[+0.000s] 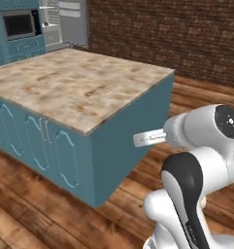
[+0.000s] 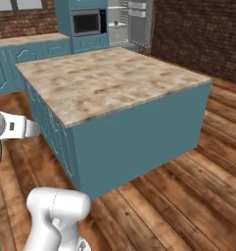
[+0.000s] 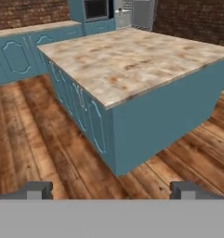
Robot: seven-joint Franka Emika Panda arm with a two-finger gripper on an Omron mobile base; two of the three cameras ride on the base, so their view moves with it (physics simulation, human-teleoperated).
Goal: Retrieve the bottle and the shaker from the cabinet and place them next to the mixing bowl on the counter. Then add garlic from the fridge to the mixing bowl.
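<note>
The fingers are seen spread wide in the hand view, one tip at each lower corner, and nothing is held between them. Below and ahead of the fingers a plank floor is laid out. Just beyond it, ahead of the fingers, the near corner of the island table is presented, with its mottled top bare and its teal side panels turned toward the fingers. No bowl, bottle or shaker can be made out on that top.

Far beyond the table, well apart from the fingers, a fridge is seen with its door open and pale shelves showing. A built-in microwave is set just beside it. A second worktop over teal fronts runs off to one side.

The garlic is judged to lie in that fridge, though nothing so small can be told at this range. The cabinet cannot be identified.

The main risk is judged to be the table's corner: if the base is driven straight ahead, the arm could be knocked against it. A search begun at the wrong unit would also waste the approach.
</note>
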